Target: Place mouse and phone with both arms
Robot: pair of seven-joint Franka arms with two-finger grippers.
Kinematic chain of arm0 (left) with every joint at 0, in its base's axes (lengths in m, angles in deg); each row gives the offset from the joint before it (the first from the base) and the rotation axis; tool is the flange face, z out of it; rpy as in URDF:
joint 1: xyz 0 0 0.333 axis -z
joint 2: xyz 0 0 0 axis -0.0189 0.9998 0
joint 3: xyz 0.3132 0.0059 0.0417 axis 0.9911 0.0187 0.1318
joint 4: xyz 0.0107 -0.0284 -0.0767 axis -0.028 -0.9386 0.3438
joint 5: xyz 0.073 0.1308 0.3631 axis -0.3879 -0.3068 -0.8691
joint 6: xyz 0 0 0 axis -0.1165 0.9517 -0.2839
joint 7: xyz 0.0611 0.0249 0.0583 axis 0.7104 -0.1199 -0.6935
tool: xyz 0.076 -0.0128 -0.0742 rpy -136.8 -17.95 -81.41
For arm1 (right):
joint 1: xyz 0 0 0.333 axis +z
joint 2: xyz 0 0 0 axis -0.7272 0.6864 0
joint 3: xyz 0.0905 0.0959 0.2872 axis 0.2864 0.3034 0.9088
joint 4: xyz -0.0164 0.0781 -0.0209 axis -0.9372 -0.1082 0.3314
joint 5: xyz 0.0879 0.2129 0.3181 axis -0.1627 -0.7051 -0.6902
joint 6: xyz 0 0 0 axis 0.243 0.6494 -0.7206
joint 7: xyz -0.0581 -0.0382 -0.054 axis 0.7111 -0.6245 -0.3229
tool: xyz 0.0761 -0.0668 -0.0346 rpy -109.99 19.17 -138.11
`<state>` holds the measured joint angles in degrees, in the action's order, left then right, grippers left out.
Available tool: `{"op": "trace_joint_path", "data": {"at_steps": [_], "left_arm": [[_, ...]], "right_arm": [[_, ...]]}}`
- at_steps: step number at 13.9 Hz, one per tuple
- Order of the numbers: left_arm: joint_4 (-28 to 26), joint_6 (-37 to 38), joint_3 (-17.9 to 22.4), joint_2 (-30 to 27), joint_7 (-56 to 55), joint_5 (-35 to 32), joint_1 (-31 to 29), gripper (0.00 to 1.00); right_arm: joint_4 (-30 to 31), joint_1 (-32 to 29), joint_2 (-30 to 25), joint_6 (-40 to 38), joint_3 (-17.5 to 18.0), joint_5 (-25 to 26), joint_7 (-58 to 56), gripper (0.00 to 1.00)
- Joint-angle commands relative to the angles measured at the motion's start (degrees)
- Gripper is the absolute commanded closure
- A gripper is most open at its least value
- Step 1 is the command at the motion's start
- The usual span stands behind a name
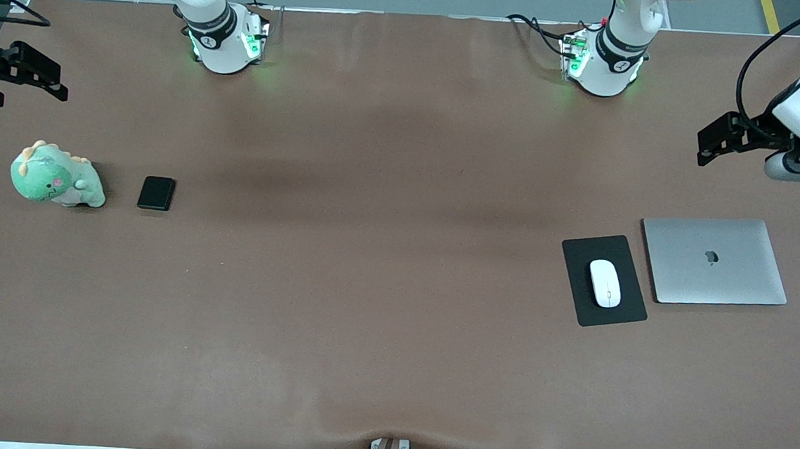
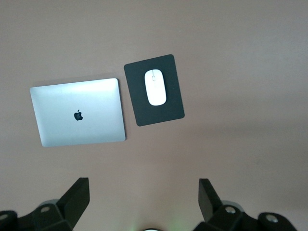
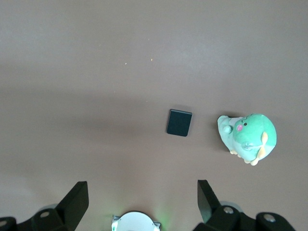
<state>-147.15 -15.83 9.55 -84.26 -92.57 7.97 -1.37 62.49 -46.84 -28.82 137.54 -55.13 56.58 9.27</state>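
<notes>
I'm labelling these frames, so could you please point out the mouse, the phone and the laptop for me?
mouse (image 1: 604, 282): front view, middle of its white top.
phone (image 1: 156, 193): front view, centre of its black top.
laptop (image 1: 714, 260): front view, closed silver lid, beside the logo.

Mouse (image 1: 605, 282) on pad (image 1: 584, 255), beside laptop (image 1: 714, 260)

Both arms rise from their bases along the top edge of the front view and wait raised. The right tool (image 1: 19, 78) hangs at the upper left edge of the frame, fingers spread wide, holding nothing. The left tool (image 1: 719, 142) hangs at the upper right edge, likewise spread and empty.
</notes>
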Motion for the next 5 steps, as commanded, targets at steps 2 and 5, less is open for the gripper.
{"op": "trace_joint_path", "data": {"at_steps": [2,5], "left_arm": [[1.5,0.5,0.5,-0.4,0.7,2.2,-0.8,0.0],[1.5,1.5,0.5,-0.4,0.5,1.8,-0.8,0.0]], "right_arm": [[0.8,-2.0,-1.1,2.4,1.6,1.4,0.2,0.0],[-0.1,-1.7,-0.5,2.4,1.5,1.4,0.2,0.0]]}}
